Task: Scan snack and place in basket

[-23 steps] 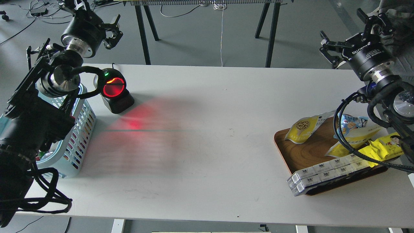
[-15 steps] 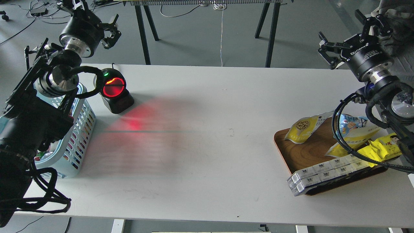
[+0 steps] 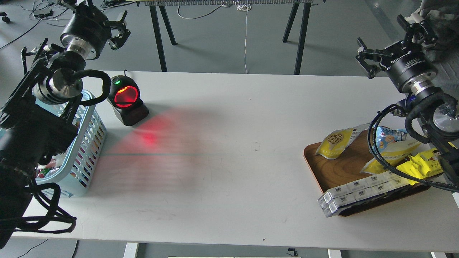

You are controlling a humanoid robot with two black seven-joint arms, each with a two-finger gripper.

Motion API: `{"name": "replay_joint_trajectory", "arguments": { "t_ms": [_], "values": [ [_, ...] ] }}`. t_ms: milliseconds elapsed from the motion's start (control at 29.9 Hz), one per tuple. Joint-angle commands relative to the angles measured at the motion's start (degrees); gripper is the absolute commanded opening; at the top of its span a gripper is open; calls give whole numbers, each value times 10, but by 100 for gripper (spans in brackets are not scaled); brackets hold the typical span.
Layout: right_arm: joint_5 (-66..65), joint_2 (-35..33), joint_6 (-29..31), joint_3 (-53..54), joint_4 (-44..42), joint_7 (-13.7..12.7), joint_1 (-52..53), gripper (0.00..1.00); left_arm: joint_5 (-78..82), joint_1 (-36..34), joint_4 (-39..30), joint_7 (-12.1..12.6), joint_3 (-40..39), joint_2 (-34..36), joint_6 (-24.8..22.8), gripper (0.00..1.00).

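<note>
A long white table filled most of the frame, its surface bare across the middle and washed with a red glow in the left half, with a thin dark line running across that glow. Beyond its far edge, in the upper part of the frame, lay a grey floor on which stood the black angled legs of another table, and a thin white cable hung down between them. In the upper left corner, dark cables trailed loosely across the floor.
</note>
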Motion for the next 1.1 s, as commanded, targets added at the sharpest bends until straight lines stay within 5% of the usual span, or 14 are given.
{"name": "replay_joint_trajectory", "arguments": {
  "t_ms": [0,1070],
  "values": [
    [0,0,1,-5,0,0,1,99,0,0,1,2,1,3,0,100],
    [0,0,-9,-7,7,0,35,99,6,13,-7,3,23,22,0,100]
  ]
}}
